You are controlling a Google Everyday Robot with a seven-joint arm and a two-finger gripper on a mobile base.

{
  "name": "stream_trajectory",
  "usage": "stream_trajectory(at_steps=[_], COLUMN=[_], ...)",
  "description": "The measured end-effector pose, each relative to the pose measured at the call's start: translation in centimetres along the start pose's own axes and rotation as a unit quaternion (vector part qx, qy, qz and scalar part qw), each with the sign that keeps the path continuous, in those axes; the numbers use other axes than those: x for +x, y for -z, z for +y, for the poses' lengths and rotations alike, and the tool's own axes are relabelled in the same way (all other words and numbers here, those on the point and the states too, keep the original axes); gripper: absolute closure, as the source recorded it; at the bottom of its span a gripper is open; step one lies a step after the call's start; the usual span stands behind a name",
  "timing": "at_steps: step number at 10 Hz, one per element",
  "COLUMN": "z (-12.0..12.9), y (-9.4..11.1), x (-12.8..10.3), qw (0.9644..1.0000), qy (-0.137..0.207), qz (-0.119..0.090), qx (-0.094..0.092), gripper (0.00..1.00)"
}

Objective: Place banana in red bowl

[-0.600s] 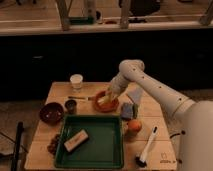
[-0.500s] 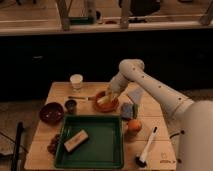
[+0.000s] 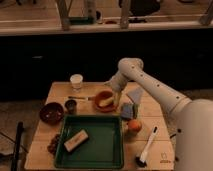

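The red bowl [image 3: 98,96] is a shallow orange-red bowl near the middle of the wooden table [image 3: 59,92]. The banana [image 3: 106,102], small and pale yellow, lies inside the bowl. My gripper [image 3: 116,94] is at the bowl's right rim, just above and beside the banana, on an arm that reaches in from the right. I cannot see whether it touches the banana.
A white cup [image 3: 76,81] stands at the back. A small dark cup [image 3: 71,105] and a maroon bowl [image 3: 51,112] are on the left. A green tray [image 3: 100,145] with a tan block [image 3: 75,140] sits in front. An orange [image 3: 134,125], blue packet [image 3: 128,110] and white brush [image 3: 148,146] are on the right.
My gripper has hardly moved. The banana now shows lying in the bowl.
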Motion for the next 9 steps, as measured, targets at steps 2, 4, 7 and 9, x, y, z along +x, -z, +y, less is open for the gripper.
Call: stream_trajectory(at_steps=[2, 4, 7, 9], z=[0.07, 0.21, 0.41, 0.34], y=[0.06, 0.02, 0.02, -0.06], x=[0.09, 0.21, 0.46, 0.25], qw=[1.0000, 1.0000, 0.9999, 0.9998], qy=[0.003, 0.004, 0.005, 0.013], qz=[-0.003, -0.006, -0.013, -0.016], qx=[-0.001, -0.003, -0.003, 0.000], gripper=[0.20, 0.20, 0.20, 0.20])
